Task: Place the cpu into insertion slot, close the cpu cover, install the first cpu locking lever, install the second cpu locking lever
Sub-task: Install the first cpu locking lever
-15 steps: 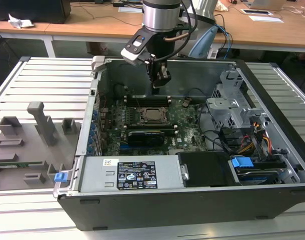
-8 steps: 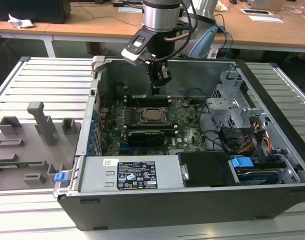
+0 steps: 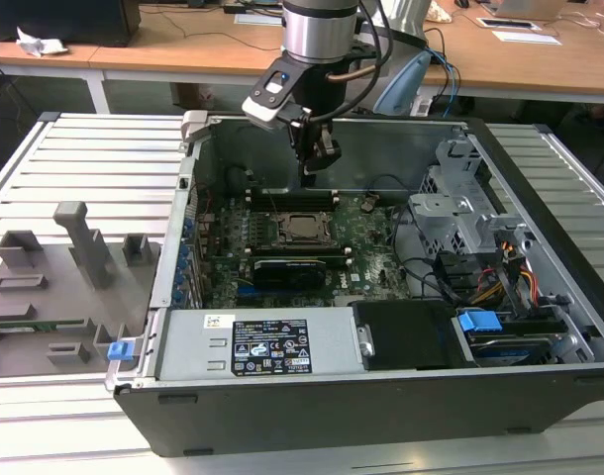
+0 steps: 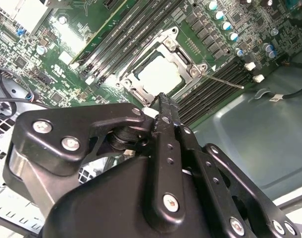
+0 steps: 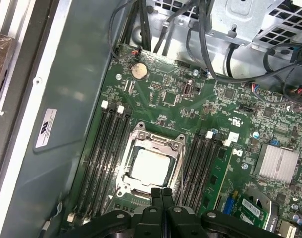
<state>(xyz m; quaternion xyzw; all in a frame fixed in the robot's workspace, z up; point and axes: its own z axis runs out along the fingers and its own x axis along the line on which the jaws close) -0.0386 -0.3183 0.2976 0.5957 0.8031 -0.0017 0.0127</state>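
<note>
Your claw (image 5: pixel 161 194) is clenched on nothing, fingers pressed together. The cpu (image 5: pixel 150 165) lies flat on the board (image 5: pixel 176 99), just beyond the tips and below them; the cover (image 5: pixel 158 141) frames it. 1 thin lever (image 4: pixel 225 81) juts free beside the tips, its rod pointing away from the cpu. Memory rails (image 5: pixel 110 158) flank 2 sides, so room is tight there and open above.
</note>
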